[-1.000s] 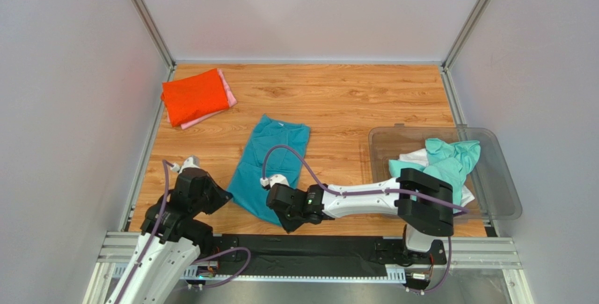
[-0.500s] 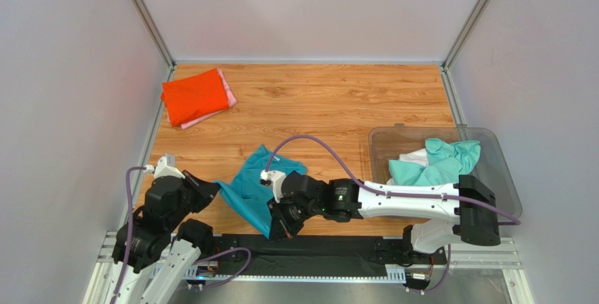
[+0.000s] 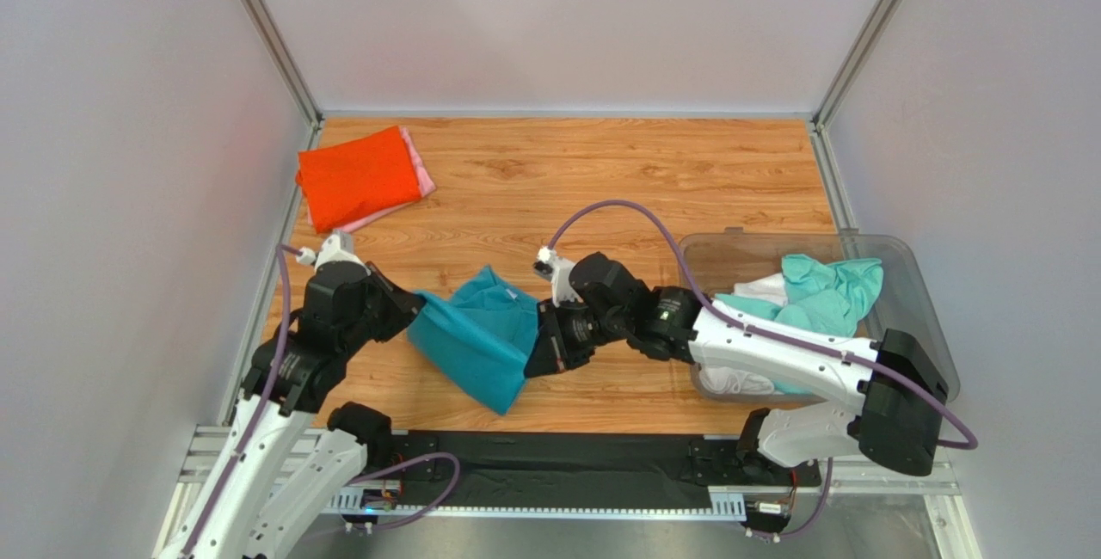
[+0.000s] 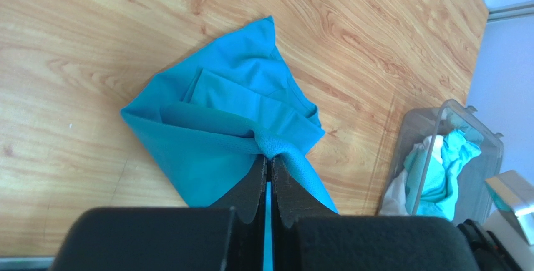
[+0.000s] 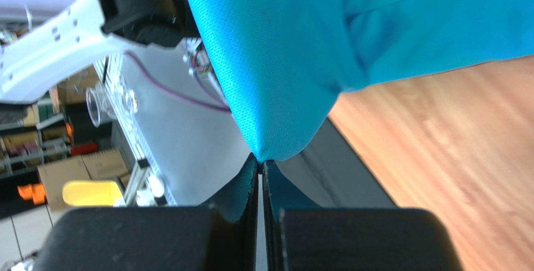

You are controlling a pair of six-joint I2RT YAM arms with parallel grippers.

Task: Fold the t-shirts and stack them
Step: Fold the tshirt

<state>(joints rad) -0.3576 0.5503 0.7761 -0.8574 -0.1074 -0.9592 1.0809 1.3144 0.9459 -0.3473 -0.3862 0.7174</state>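
Teal t-shirt [image 3: 478, 340] partly folded, shape unclear, pink shirt [image 3: 419, 172] mostly covered

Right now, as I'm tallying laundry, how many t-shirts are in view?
5: teal t-shirt held by left gripper and right gripper; orange-red t-shirt folded atop pink t-shirt, far-left corner; mint-green t-shirt and white t-shirt in the clear plastic bin, which may hide more.

Bare wood table [image 3: 620, 179] lies open across the far middle; clear bin [image 3: 923, 327] blocks the right edge; orange-red stack [image 3: 352, 176] fills the far-left corner.
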